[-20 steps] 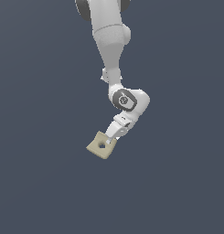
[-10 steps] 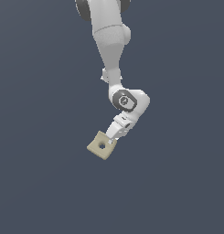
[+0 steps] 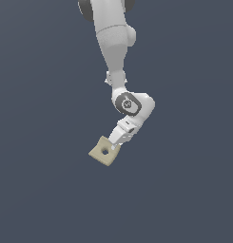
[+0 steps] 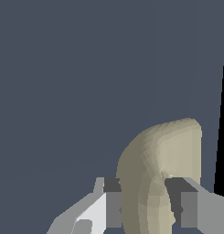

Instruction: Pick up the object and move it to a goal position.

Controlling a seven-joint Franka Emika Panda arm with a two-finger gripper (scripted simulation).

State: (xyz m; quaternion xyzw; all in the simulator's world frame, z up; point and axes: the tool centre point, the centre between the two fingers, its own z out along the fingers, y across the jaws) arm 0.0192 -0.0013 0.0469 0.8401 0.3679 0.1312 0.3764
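Observation:
The object (image 3: 104, 152) is a small flat cream square block with a round hole in its centre. It hangs tilted below the white arm, near the middle of the exterior view. My gripper (image 3: 114, 145) is shut on the block's upper right edge. In the wrist view the object (image 4: 161, 169) fills the space between the two dark pads (image 4: 112, 201), seen edge-on, with both pads pressed against its sides.
A plain dark grey-blue surface (image 3: 46, 190) lies all around. A black strip (image 4: 223, 114) marks where that surface ends in the wrist view. No other objects show.
The arm and the block have barely shifted; at most the block sits a touch lower than a second ago. The grip is unchanged.

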